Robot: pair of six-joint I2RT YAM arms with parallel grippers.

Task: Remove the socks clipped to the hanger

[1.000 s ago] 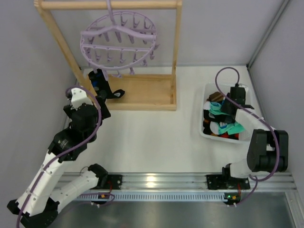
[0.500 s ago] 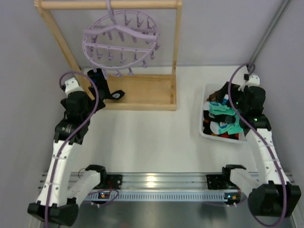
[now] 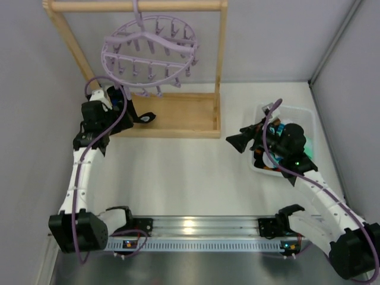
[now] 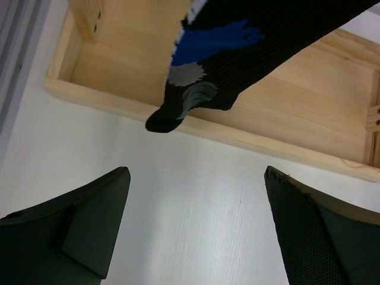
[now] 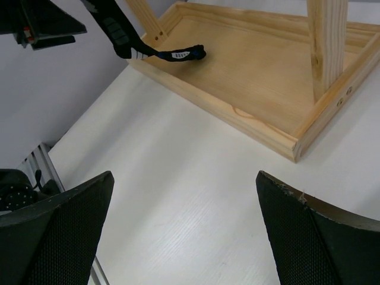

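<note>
The lilac hanger hangs from the wooden rack's top bar. One black sock with blue and grey marks dangles from the hanger's left side, its toe just above the rack's base. In the left wrist view that sock hangs ahead of and above my left gripper, which is open and empty. From above, my left gripper is close beside the sock. My right gripper is open and empty over the table, left of the bin. The sock's toe shows far ahead of my right gripper.
A white bin at the right holds several removed socks, partly hidden by my right arm. The wooden rack's base tray and its right post stand at the back. Grey walls close in on both sides.
My right gripper opened over the bin and swung left out over the table. My left arm shifted, bringing its gripper down beside the hanging sock.
</note>
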